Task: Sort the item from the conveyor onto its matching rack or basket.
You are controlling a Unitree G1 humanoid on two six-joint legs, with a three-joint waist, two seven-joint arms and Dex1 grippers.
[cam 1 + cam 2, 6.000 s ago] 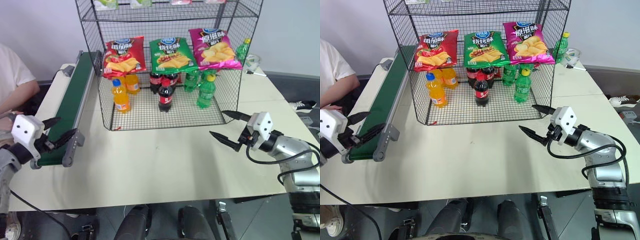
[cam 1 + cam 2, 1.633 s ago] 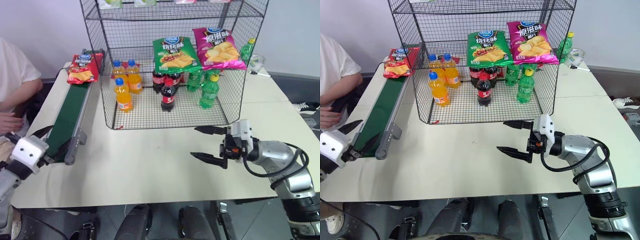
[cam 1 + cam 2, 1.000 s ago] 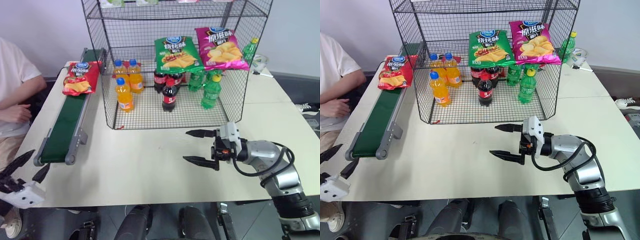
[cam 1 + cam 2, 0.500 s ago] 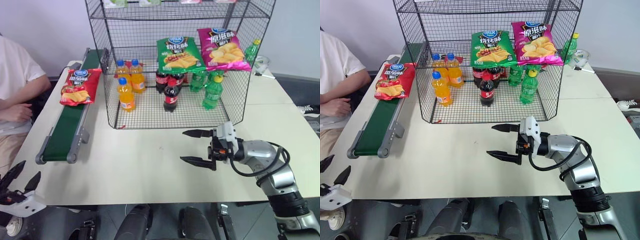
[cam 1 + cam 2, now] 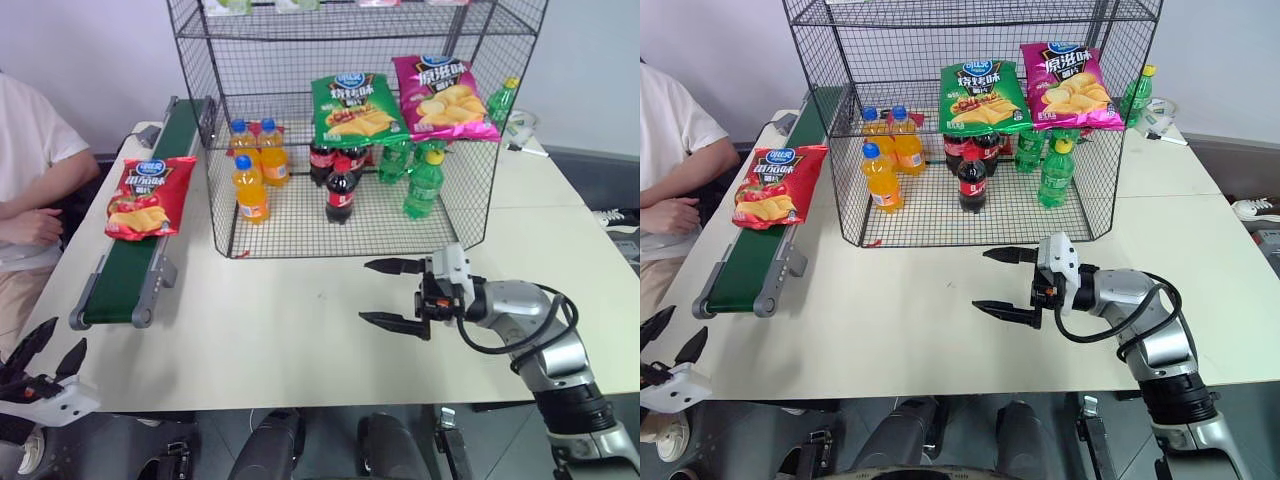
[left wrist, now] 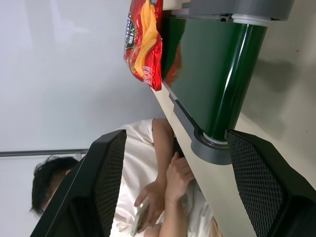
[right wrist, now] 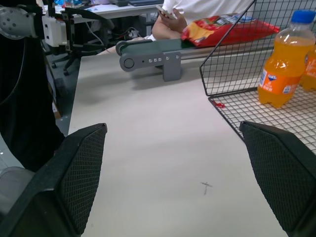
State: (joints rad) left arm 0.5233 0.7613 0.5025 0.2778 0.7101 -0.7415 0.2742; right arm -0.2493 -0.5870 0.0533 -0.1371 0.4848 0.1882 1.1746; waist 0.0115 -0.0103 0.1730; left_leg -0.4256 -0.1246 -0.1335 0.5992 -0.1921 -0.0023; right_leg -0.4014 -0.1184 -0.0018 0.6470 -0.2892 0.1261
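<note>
The item, a red crisp bag (image 5: 140,197) with a blue logo, lies flat about halfway along the conveyor (image 5: 128,275), a dark green belt with grey rails at the table's left. The rack (image 5: 480,180), a tall black wire cage, stands at the back centre. My left gripper (image 5: 58,345) hangs open and empty off the table's front left corner, short of the belt's near roller (image 6: 217,148). My right gripper (image 5: 366,292) is open and empty over bare table in front of the rack.
Green (image 5: 352,107) and magenta (image 5: 442,95) crisp bags lie on the rack's shelf, above orange (image 5: 250,185), cola (image 5: 338,190) and green bottles (image 5: 422,185). A person in a white shirt (image 5: 30,170) sits left of the conveyor.
The red bag has ridden the belt from the far end toward the near end. My left gripper has moved from beside the near roller to off the table corner. The right gripper has moved to the left.
</note>
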